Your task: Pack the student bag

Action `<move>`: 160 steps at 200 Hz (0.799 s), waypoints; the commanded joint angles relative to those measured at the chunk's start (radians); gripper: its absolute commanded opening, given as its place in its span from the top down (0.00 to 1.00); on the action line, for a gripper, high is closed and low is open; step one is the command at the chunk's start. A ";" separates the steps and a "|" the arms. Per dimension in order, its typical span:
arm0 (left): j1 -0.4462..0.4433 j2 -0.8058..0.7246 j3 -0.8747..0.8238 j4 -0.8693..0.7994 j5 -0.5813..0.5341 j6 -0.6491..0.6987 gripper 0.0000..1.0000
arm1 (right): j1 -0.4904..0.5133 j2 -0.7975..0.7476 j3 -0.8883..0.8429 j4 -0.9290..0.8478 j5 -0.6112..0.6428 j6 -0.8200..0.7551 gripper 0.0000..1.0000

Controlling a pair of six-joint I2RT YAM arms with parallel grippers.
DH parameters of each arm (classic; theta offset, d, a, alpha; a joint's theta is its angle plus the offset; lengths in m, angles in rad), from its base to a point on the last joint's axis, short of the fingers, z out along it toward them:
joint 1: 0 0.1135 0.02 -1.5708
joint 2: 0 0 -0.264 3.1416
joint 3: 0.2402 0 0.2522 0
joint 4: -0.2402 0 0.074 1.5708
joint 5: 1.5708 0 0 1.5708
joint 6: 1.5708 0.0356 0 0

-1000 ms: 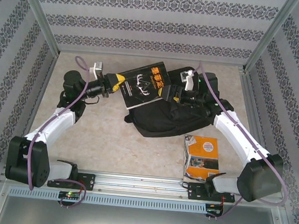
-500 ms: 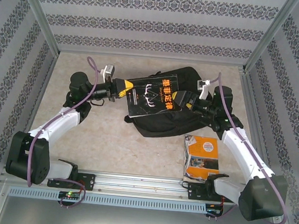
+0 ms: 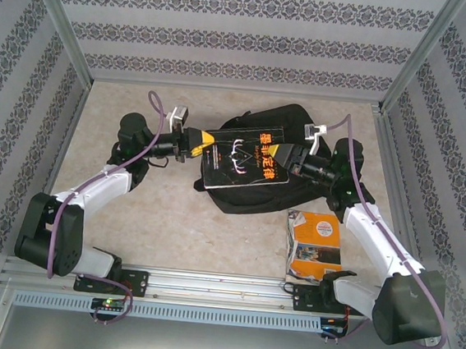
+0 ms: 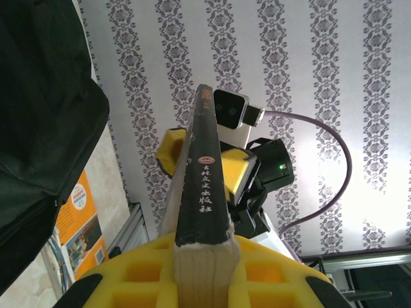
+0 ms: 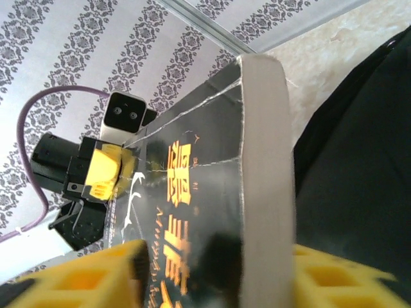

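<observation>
Left hand (image 3: 204,144) pinches one book edge and right hand (image 3: 289,158) is closing on the opposite edge above student bag (image 3: 251,197).

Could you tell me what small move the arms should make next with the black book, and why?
Probably lower the black book a little, both arms together, toward the student bag. The left gripper has its jaws shut on one end of it and the right gripper is still closing on the opposite end, cover up, directly above the bag. I cannot see the bag's opening beneath it, so go slowly.
</observation>
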 commanded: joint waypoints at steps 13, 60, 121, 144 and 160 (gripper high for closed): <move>-0.019 -0.037 0.045 -0.085 0.012 0.133 0.65 | -0.017 -0.047 -0.035 0.051 -0.009 0.056 0.95; -0.071 0.038 0.011 0.254 0.070 -0.073 0.39 | -0.094 -0.041 -0.078 0.147 -0.011 0.205 1.00; -0.161 0.060 0.005 0.201 0.077 0.005 0.44 | -0.122 -0.010 -0.109 0.274 -0.031 0.347 1.00; -0.166 0.052 0.005 0.144 0.077 0.046 0.48 | -0.130 -0.005 -0.115 0.294 -0.028 0.370 1.00; -0.168 0.046 0.002 0.102 0.072 0.079 0.59 | -0.128 -0.001 -0.115 0.303 -0.031 0.377 1.00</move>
